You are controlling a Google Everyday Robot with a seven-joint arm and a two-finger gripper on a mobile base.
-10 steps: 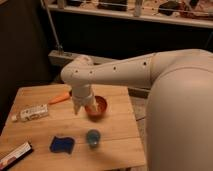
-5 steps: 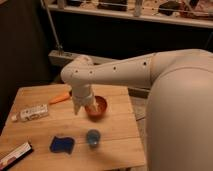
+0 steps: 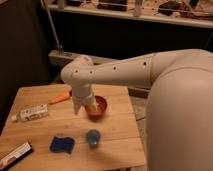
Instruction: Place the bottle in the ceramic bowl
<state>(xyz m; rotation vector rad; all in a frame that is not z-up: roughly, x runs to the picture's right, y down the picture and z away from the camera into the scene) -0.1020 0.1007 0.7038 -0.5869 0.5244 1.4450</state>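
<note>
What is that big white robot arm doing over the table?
The robot's arm reaches across the wooden table, and its gripper hangs down right at the left edge of the ceramic bowl. The bottle it is meant to put in there lies on its side at the left of the table, apart from the gripper, so that job is not yet done. A blue cup stands in front of the bowl.

My arm (image 3: 125, 72) is smooth, rounded cream shell with small dark dots (image 3: 114, 68), perhaps screws; its pale claw (image 3: 81, 106) hangs above the desk (image 3: 117, 137).
</note>
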